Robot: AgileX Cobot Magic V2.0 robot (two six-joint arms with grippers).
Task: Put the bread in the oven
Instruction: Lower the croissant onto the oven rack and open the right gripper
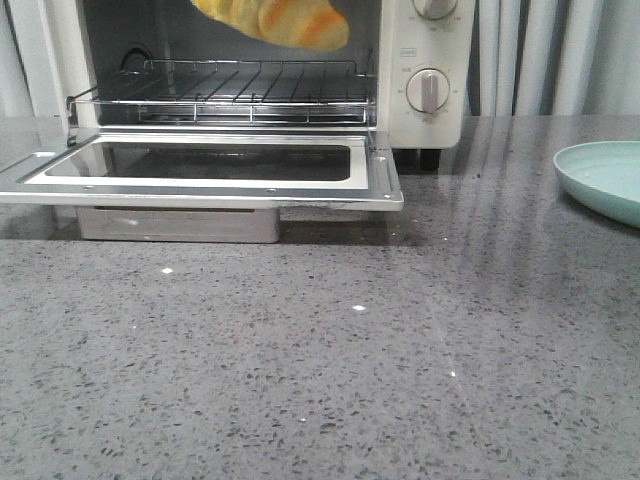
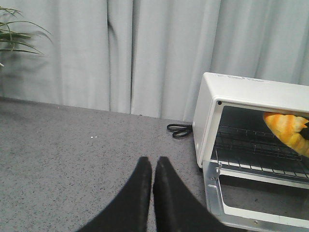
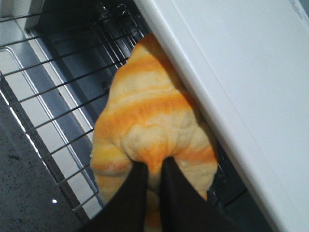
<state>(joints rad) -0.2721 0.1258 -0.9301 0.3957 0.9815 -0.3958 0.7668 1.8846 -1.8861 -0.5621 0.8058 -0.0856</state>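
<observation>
The cream-white oven point(image 1: 430, 60) stands at the back with its glass door point(image 1: 200, 165) dropped flat and its wire rack point(image 1: 250, 85) showing. The bread point(image 1: 280, 20), golden-yellow with orange bands, hangs in the oven's mouth above the rack, near the top edge. In the right wrist view the bread point(image 3: 149, 125) is pinched between my right gripper point(image 3: 154, 166), which is shut on it, close under the oven's white top. My left gripper point(image 2: 153, 164) is shut on nothing, held up and back from the oven point(image 2: 241, 96), where the bread point(image 2: 289, 130) shows inside.
A pale green plate point(image 1: 610, 180) sits at the right edge of the grey speckled counter point(image 1: 320, 370). A black cable point(image 2: 179, 129) lies behind the oven's left side. Grey curtains hang at the back, and a plant point(image 2: 14, 34) stands at the far left.
</observation>
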